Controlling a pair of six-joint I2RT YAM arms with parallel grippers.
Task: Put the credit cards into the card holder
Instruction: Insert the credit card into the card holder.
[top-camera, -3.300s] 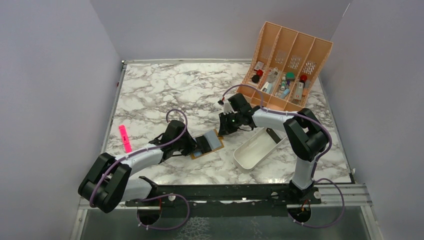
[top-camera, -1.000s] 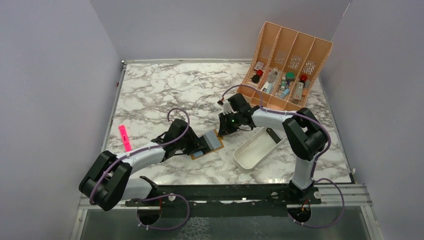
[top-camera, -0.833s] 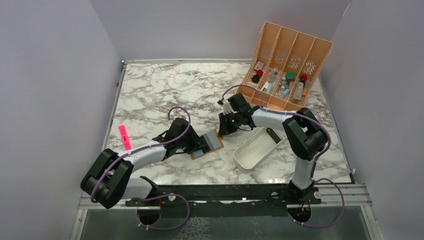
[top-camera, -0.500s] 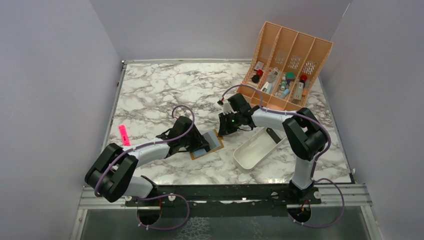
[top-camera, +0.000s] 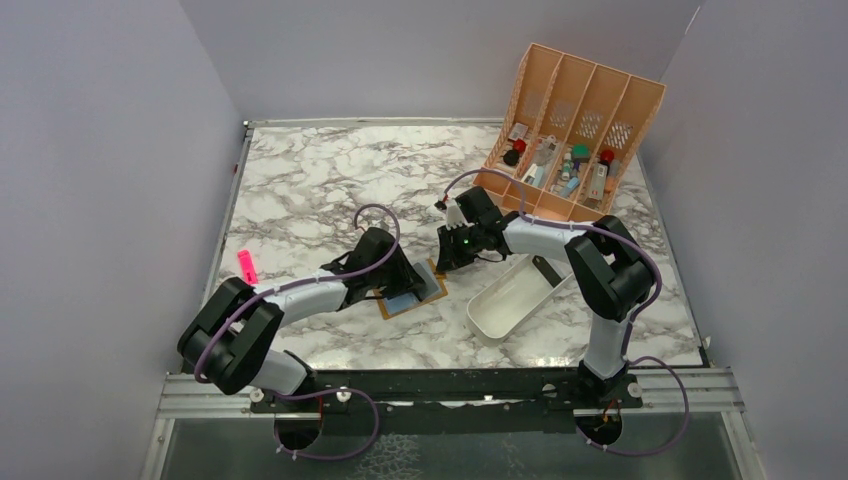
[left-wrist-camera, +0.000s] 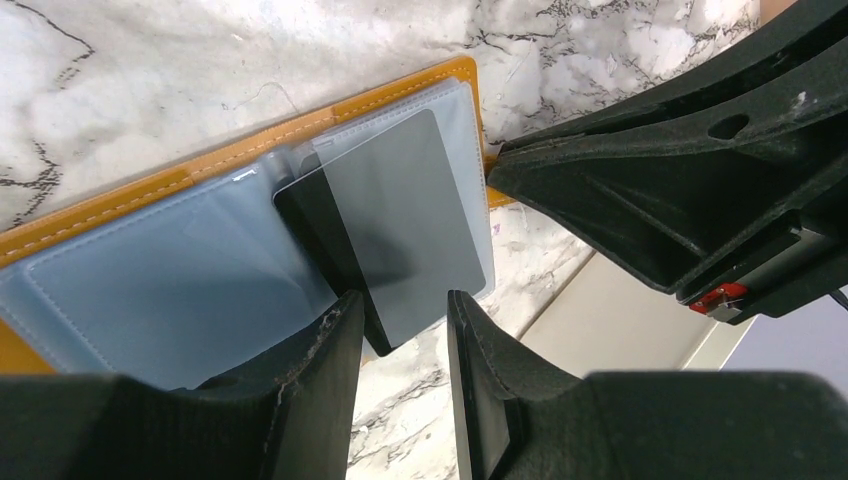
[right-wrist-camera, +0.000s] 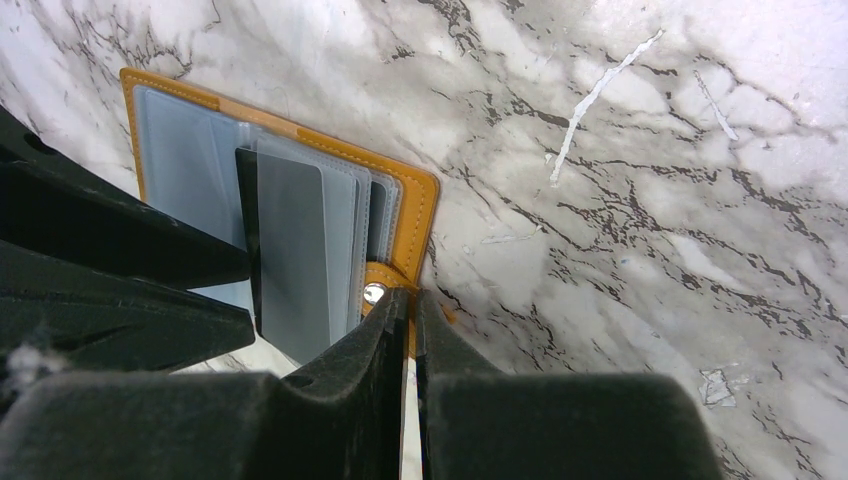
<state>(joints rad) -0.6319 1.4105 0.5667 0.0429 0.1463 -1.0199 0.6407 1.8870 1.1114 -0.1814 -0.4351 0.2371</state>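
The mustard-orange card holder (top-camera: 437, 290) lies open on the marble between my two grippers. In the left wrist view its clear sleeves (left-wrist-camera: 150, 280) face up and a black credit card (left-wrist-camera: 410, 230) lies partly inside one, its near end sticking out. My left gripper (left-wrist-camera: 400, 300) is open, its fingers straddling that near corner just above the card. My right gripper (right-wrist-camera: 408, 295) is shut on the card holder's snap tab (right-wrist-camera: 378, 292) at the fold's edge (right-wrist-camera: 425, 200). In the top view the left gripper (top-camera: 400, 288) covers most of the wallet and the right gripper (top-camera: 445, 262) touches its far corner.
A white oblong tray (top-camera: 510, 300) lies just right of the wallet. A peach slotted organiser (top-camera: 575, 130) with small items stands at the back right. A pink highlighter (top-camera: 245, 265) lies at the left.
My left arm has moved right and its gripper now sits over the open wallet and card. The right arm and the wallet have not moved.
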